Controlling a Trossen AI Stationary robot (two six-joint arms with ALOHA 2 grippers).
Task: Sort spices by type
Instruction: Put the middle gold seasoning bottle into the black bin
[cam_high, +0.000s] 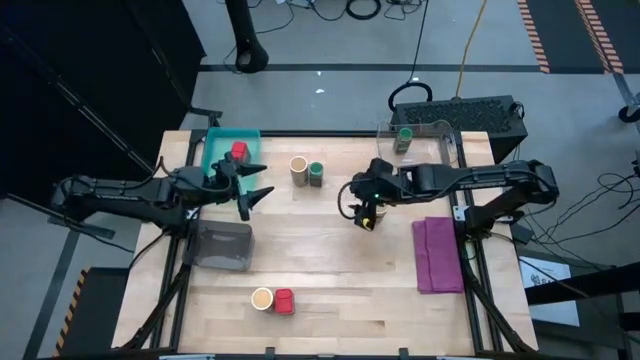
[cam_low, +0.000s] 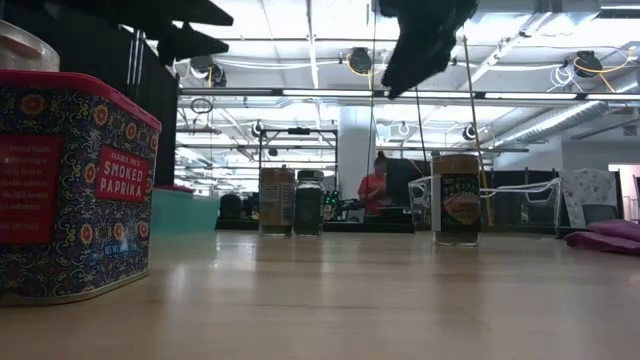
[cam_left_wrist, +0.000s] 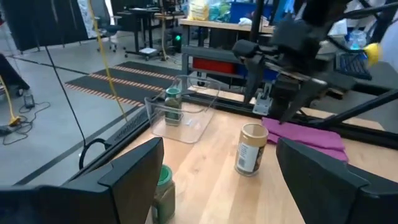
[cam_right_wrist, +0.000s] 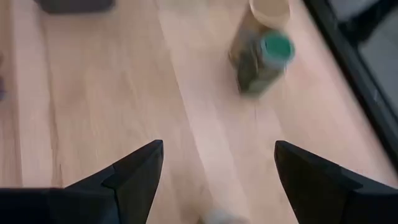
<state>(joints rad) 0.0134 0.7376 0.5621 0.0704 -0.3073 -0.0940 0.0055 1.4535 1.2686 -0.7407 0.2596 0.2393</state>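
Desk (cam_high: 340, 270) is carrying the whole job, its pale wood spreading under both arms. Along its far edge, a teal tray (cam_high: 220, 150) is holding one red blocky jar (cam_high: 239, 151) and a clear bin (cam_high: 440, 135) is holding one green-lidded jar (cam_high: 404, 138); a dark bin (cam_high: 222, 245) and a purple cloth (cam_high: 437, 255) are lying nearer the front.

Both arms are hanging over the middle. The left tool (cam_high: 253, 183) is hovering beside the teal tray with its fingers standing apart and nothing between them. The right tool (cam_high: 364, 212) is hovering near the centre, fingers likewise apart and empty, directly over a tan jar (cam_low: 456, 198) that is standing upright beneath it.

Remaining spices are waiting loose: a tan cylinder (cam_high: 298, 168) and a second green-lidded jar (cam_high: 316, 173) are touching mid-desk, and another tan cylinder (cam_high: 262, 298) is sitting against a red tin (cam_high: 284, 301) at the front.

These jars are probably handling light and rigid, with smooth, slippery sides; the tall cylinders are likely tipping easily, so gripping across the body just below the lid is looking safest, and the red tins across their flat faces.
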